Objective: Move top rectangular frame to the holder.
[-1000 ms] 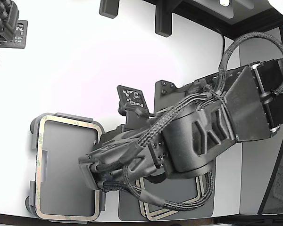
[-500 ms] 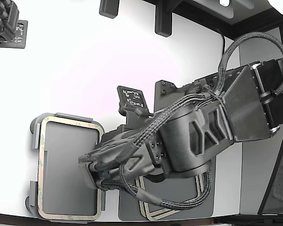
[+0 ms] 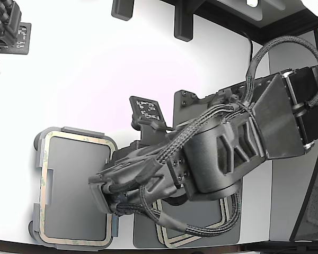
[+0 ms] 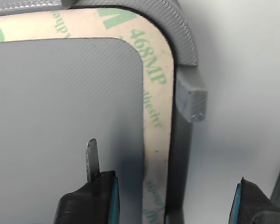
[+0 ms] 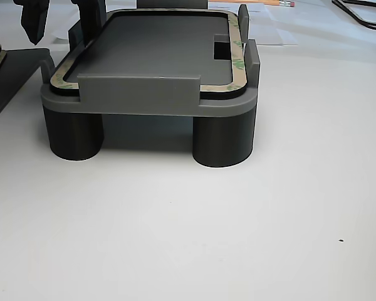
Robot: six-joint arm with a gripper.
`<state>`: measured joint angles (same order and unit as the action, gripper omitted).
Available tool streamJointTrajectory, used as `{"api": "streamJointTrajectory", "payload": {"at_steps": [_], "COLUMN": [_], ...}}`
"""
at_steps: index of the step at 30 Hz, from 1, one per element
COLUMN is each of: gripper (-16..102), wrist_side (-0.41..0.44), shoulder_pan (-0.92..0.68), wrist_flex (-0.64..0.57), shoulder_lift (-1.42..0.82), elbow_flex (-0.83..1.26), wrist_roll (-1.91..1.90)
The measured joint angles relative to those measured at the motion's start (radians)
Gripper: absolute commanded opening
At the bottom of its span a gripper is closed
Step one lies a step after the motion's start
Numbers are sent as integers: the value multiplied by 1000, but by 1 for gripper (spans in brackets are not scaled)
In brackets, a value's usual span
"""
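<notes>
Sitting flat inside the holder (image 3: pixel 38 159), at lower left of the exterior view: top rectangular frame (image 3: pixel 44 185), its beige band ringed by the holder's raised tabs. Looks seated, so placement judged essentially done.

Gripper (image 4: pixel 172 196): jaws spread wide, one finger over the grey inner floor, the other outside the holder wall, the frame's long side lying between them, untouched as far as visible. Holding nothing.

Handling, as judgement: very thin, light, probably floppy if lifted by one side; printed liner face suggests adhesive backing, so likely to stick or crease. Best pinched across a long straight side near mid-length, away from the rounded corners and clear of the tabs; stepped notch in the holder's long side seems made for that access.

View differences:
- Exterior view: whole frame outline, arm over it, more frames (image 3: pixel 193 235) stacked on a dark mat (image 3: pixel 143 238) at bottom centre on the white table (image 3: pixel 95 69); gripper tips hidden by the wrist.
- Wrist view: green lettering on the band, one tab (image 4: pixel 192 100) just beside the corner, jaw spacing.
- Other view: side-on, holder on two round legs, frame level with no lifted edge; gripper's dark finger tips show at top left.
</notes>
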<state>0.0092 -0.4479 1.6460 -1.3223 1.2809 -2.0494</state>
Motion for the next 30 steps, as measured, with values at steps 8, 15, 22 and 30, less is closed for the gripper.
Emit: {"api": "streamJointTrajectory", "payload": {"at_steps": [8,15,22,30], "gripper": [100,100,100,100], "wrist_side": [172,379,313,132], "shoulder_pan": [-37,-9,173,422], "wrist_flex": [-2,-60,-262,-540], "shoulder_lift": [-78,-290,-601,-1063], "elbow_flex": [-129,-49,232,716], "wrist_roll": [213,719,1336,1879]}}
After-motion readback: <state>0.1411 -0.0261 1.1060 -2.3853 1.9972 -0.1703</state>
